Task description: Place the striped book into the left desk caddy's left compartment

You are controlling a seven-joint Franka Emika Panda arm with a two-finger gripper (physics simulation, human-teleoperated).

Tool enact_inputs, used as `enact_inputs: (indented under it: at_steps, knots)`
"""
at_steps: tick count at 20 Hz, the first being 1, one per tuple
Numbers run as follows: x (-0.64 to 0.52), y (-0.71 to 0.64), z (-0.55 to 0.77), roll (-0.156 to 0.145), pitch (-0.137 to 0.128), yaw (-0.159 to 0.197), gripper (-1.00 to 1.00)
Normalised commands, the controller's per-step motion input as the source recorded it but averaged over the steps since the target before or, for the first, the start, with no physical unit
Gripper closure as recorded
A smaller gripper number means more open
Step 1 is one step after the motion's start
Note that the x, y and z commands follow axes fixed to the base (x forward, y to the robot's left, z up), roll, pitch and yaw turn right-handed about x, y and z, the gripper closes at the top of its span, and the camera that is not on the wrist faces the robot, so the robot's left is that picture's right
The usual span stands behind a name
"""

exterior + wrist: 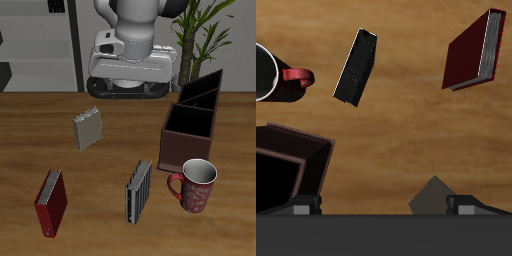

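The striped book (138, 192) stands on edge near the table's front edge, between the red book and the mug. In the wrist view it (356, 66) looks dark. The desk caddy (195, 125) is dark brown, with a low square section and taller slanted sections behind it; it also shows in the wrist view (291, 170). My gripper (127, 92) hangs high at the table's back, well away from the book and the caddy. It is open and empty, with its fingertips (301, 207) wide apart.
A red mug (197, 185) stands just in front of the caddy, beside the striped book. A red book (52, 203) stands near the front edge. A plain pale-grey book (88, 128) stands mid-table below the gripper. A plant is behind the caddy.
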Motion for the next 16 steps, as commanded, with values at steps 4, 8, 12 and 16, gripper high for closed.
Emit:
enact_inputs:
  at_steps: [4,8,12,16]
  knots:
    - [0.4,-0.03,0.09,-0.018,-0.036,-0.026,-1.0]
    - [0.37,-0.02,0.01,-0.025,-0.025,-0.052,-1.0]
    - [0.39,0.04,-0.1,-0.018,0.001,-0.006,-1.0]
    - [0.26,0.08,-0.06,0.016,-0.021,-0.052,-1.0]
